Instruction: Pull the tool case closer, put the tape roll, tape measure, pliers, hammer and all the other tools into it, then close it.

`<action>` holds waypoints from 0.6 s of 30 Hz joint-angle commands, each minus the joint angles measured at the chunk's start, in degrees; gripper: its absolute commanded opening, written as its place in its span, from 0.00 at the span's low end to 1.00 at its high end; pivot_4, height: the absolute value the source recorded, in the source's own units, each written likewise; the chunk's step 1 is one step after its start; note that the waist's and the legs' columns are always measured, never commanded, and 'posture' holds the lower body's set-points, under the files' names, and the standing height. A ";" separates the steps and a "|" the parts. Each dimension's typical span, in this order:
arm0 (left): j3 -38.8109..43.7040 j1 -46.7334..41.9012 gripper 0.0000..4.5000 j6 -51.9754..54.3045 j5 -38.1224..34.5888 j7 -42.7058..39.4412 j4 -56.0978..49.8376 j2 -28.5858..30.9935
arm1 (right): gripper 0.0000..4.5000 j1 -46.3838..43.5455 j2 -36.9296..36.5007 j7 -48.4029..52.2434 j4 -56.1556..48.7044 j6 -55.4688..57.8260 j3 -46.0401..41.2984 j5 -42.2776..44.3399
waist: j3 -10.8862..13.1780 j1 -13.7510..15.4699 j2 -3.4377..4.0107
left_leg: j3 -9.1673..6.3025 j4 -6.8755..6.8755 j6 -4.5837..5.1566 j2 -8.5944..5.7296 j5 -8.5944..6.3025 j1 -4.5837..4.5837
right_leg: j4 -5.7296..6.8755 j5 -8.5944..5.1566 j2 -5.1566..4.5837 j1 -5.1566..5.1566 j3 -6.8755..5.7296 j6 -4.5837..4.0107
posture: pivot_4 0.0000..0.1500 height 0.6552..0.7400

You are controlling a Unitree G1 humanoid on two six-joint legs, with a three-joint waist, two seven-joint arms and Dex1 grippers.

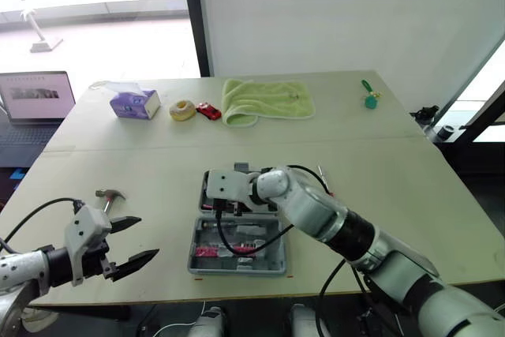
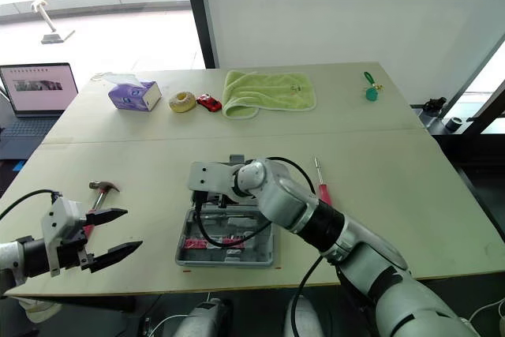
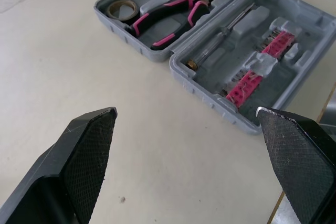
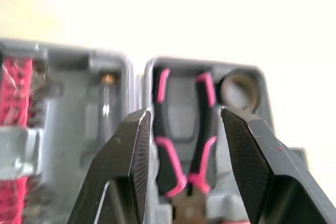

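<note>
The grey tool case (image 1: 273, 262) lies open near the table's front edge. Black-and-pink pliers (image 3: 168, 19) and a tape roll (image 3: 122, 8) sit in its far half. A slim screwdriver (image 3: 220, 38) and pink bit rows (image 3: 260, 61) fill the near half. My right gripper (image 4: 185, 111) is closing over the far half, its fingers straddling the pliers (image 4: 163, 150) beside the tape roll (image 4: 240, 88). A hammer (image 1: 110, 195) lies on the table left of the case. Just in front of it, my left gripper (image 1: 148, 237) stands open and empty. A red-handled screwdriver (image 2: 323, 192) rests right of the case.
Along the back of the table stand a purple tissue box (image 1: 134, 103), a pale yellow ring (image 1: 182, 110), a red toy car (image 1: 208, 110), a green towel (image 1: 264, 100) and a small green object (image 1: 369, 99). A laptop (image 1: 35, 100) sits off the table's left side.
</note>
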 commanded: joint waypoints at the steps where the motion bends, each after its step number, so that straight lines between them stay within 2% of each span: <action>1: 0.40 -0.65 1.00 0.12 -0.83 -0.79 -0.30 0.95 | 0.32 3.93 -0.22 5.18 0.86 -4.62 -5.80 6.06 | -0.01 0.01 -0.02 | -0.01 0.01 0.00 0.01 0.00 0.01 | -0.01 0.00 0.02 0.04 -0.01 0.00 | 1.00 1.00; 4: 0.20 -1.33 1.00 0.32 -0.70 -1.17 0.03 1.11 | 0.01 5.58 1.00 5.76 3.80 -4.62 -7.37 7.20 | 0.00 -0.08 -0.01 | -0.01 0.01 0.00 0.02 0.00 0.04 | 0.00 0.00 0.02 0.07 -0.01 0.00 | 1.00 1.00; 9: -0.43 -2.30 1.00 0.65 -0.23 -1.60 0.29 1.39 | 0.01 6.92 2.95 5.15 9.88 -6.30 -6.77 5.80 | 0.00 -0.08 0.00 | -0.02 -0.01 0.00 0.03 0.00 0.05 | 0.01 0.00 0.05 0.04 0.00 -0.01 | 1.00 1.00; 18: -0.98 -4.32 1.00 -0.22 1.37 -2.47 3.74 3.02 | 0.01 9.11 2.30 6.25 20.27 -14.03 -2.84 -0.23 | -0.02 -0.04 -0.01 | -0.01 0.00 0.00 0.02 0.00 0.13 | 0.01 0.00 0.05 0.13 0.00 -0.01 | 1.00 1.00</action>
